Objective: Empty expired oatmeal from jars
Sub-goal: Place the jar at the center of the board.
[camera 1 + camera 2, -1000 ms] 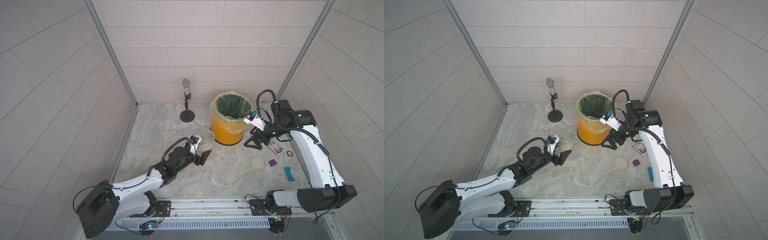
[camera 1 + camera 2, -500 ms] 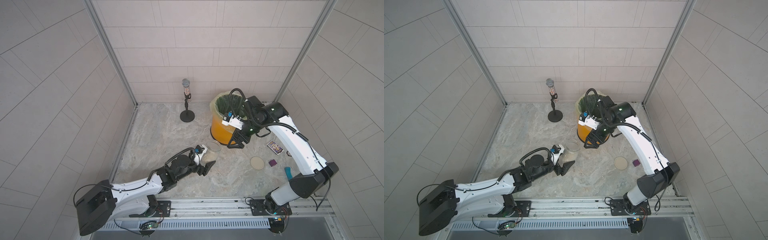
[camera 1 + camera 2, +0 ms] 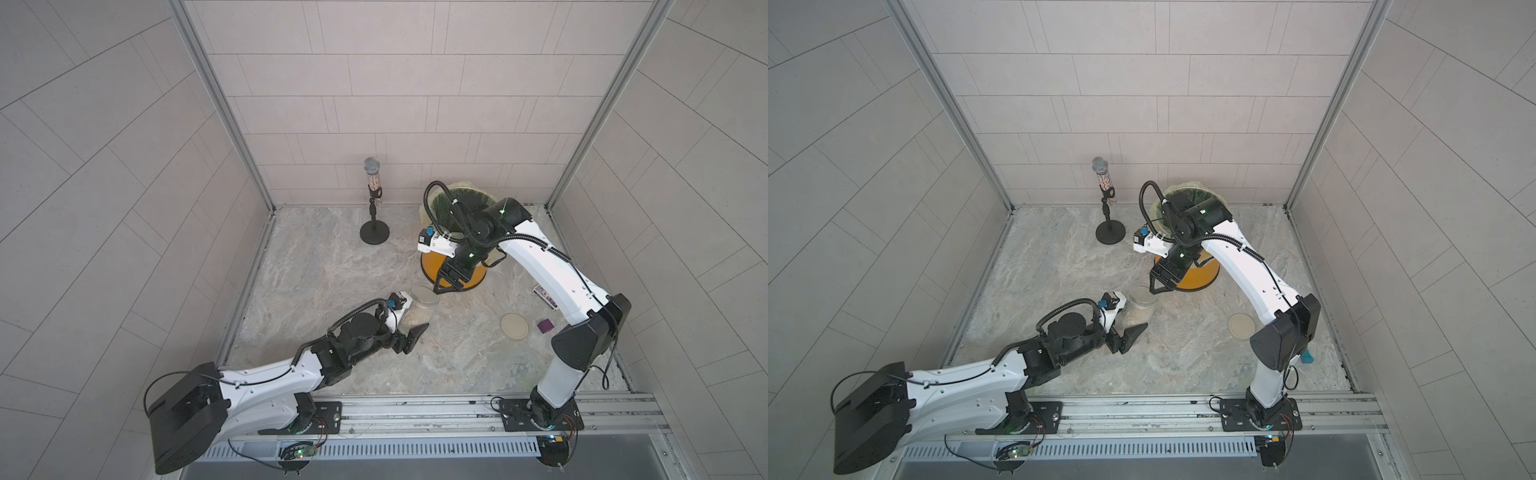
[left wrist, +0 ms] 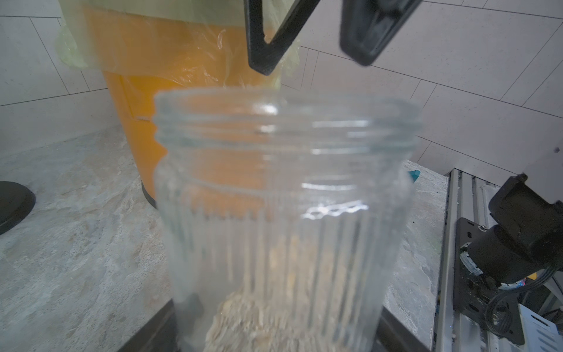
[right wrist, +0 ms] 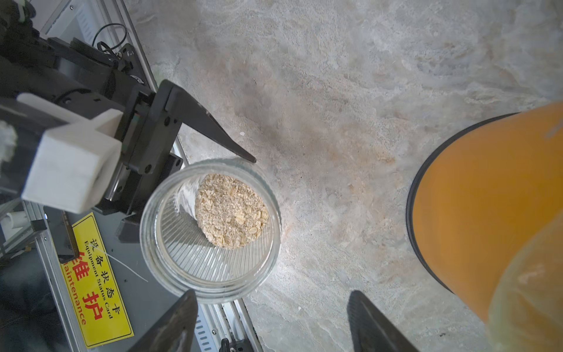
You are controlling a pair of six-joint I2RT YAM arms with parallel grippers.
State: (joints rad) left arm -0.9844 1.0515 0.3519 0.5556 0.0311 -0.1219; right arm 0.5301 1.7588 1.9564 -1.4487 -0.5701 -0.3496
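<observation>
The left jaws pinch the jar [image 3: 422, 306], axis tilted, mouth up toward the bin [image 3: 427, 268]; right jaws spread.

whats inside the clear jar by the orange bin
A small heap of pale, flaky oatmeal, piled to one side at the bottom of the jar. The mouth is uncovered. Only the glass beneath the heap is hidden; nothing else shows inside.

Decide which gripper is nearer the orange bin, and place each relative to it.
Right. The right gripper hangs open close beside the orange bin, on its jar side. The left gripper, closed on the jar, sits farther off toward the front rail.
</observation>
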